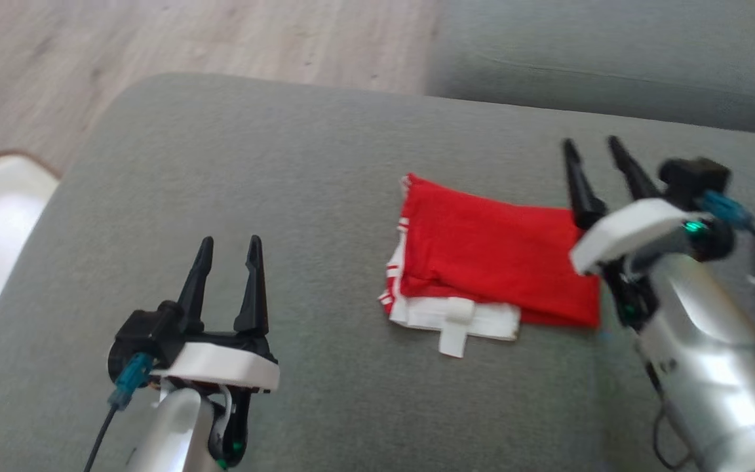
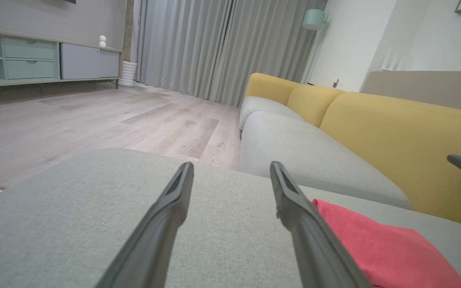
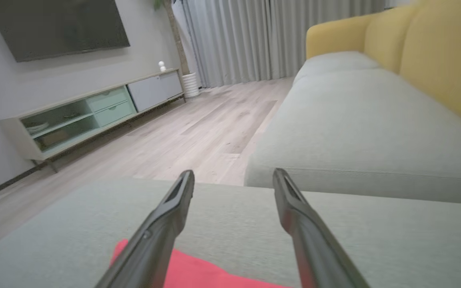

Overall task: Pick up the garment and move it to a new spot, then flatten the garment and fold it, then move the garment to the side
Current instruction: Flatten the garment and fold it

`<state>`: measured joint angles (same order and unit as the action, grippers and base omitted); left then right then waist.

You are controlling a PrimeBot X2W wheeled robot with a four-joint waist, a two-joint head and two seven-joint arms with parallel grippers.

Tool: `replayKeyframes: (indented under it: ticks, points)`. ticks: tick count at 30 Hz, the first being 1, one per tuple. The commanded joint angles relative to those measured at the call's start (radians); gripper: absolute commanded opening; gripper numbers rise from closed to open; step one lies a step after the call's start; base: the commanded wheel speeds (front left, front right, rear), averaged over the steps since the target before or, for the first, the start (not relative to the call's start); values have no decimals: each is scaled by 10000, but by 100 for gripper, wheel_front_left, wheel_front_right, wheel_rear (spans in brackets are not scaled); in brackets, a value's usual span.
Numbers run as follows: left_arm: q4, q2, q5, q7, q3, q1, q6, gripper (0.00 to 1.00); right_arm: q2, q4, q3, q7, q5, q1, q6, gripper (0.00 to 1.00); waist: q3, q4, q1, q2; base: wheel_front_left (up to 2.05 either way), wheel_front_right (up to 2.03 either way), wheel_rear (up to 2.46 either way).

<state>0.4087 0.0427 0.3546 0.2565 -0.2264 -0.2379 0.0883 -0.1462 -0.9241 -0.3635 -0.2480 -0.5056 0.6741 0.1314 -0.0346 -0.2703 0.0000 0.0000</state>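
Right gripper (image 1: 592, 145) is held spread, empty, centre right, forearm slanted up from lower right. Left gripper (image 1: 230, 242) is held spread, lower left, fingers pointed up-frame. Folded red garment (image 1: 495, 252) is laid on the cushion (image 1: 286, 164), centre, beside the right fingers.

The left gripper (image 1: 230, 241) and right gripper (image 1: 591, 141) are each showing two long, tapering black fingers (image 1: 195, 282) on a black housing (image 1: 141, 337) capped by a white shell (image 1: 220, 367). The left forearm (image 1: 168, 432) and right forearm (image 1: 705, 367) are gleaming silver, each wrist carrying a teal plug (image 1: 130, 380) with a thin dark cable (image 1: 99, 440). A small green light (image 1: 693, 227) is glowing near the right wrist.
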Motion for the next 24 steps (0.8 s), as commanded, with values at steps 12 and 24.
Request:
replayKeyframes:
  ticks: [12,24]
  points:
    - [-702,85,-500,53,980,379,-73,100,485,3397,2941,-137,3250,-3013,-7,100,195,1450,0,0,0,0,0]
    - [-1065,78,-715,53,1460,1061,58,100,952,5126,3463,5,3560,-4994,-7,100,308,1939,0,0,0,0,0]
